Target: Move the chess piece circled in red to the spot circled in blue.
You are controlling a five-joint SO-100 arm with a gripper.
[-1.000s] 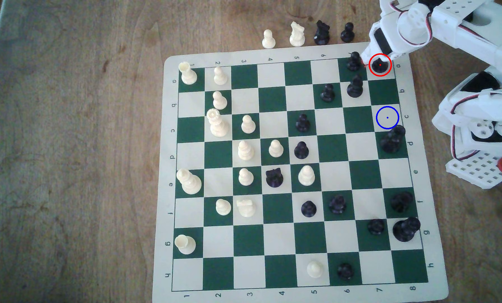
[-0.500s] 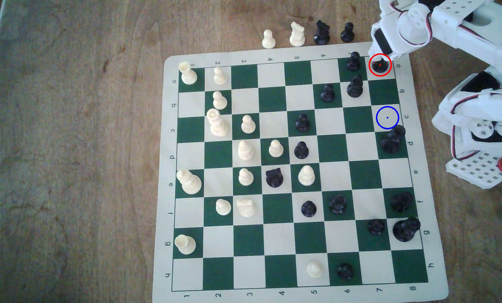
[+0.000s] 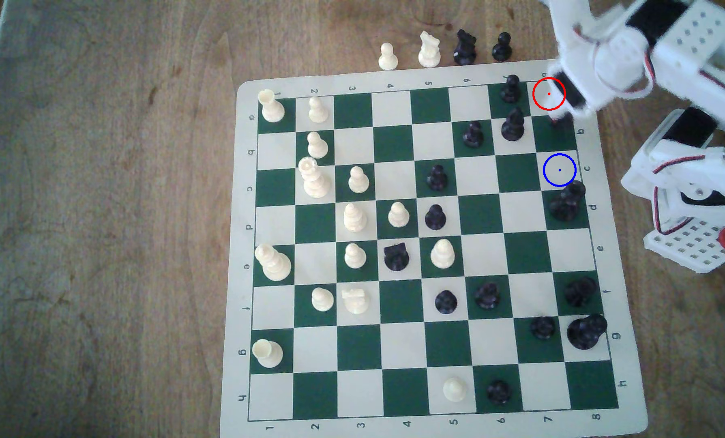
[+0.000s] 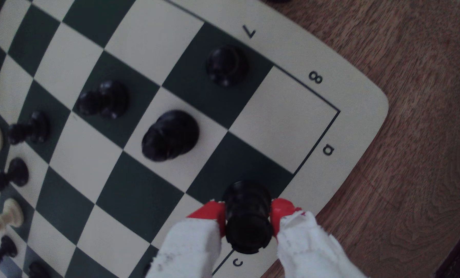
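Note:
The chess piece circled in red [image 4: 247, 216], a small black piece with a blunt flat top, is clamped between the red-tipped fingers of my gripper [image 4: 246, 209], which is shut on it. In the exterior view the gripper [image 3: 563, 118] holds the dark piece [image 3: 564, 123] over the green square between the two rings, near the board's right edge. The cream square inside the red ring [image 3: 549, 94] is bare. The spot circled in blue [image 3: 559, 170] is a bare cream square a little nearer the front.
A tall black piece [image 3: 566, 204] stands right in front of the blue ring. To the exterior view's left of the gripper stand a black pawn [image 3: 511, 89] and a bigger black piece [image 3: 512, 125]. Captured pieces [image 3: 428, 50] line the table beyond the board. The arm's base [image 3: 698, 219] sits at the right.
The gripper has taken the black piece out of the red ring and carried it toward the blue ring. The ringed corner square is now bare.

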